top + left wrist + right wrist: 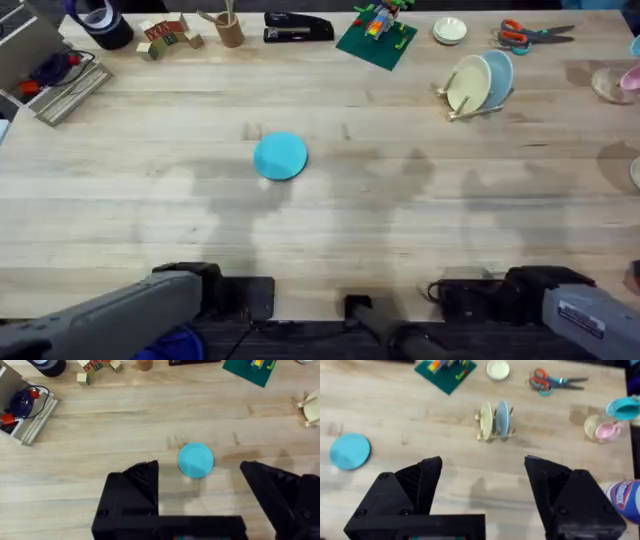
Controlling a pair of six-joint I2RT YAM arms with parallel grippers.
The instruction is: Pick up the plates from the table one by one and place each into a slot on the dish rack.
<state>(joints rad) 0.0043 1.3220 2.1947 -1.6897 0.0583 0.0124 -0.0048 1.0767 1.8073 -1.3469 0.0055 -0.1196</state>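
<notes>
While both arms sit back at the near edge, the turquoise plate [280, 157] lies flat on the table [330, 220], a bit toward 10 o'clock from the middle. Dish rack [477, 92] is way off at 2 o'clock and holds a cream plate [466, 85] and a pale blue plate [497, 76] on edge. Left pincer [199, 485] is spread wide and empty, the plate showing between its fingers. Right pincer [482, 485] is spread too, holding nothing.
</notes>
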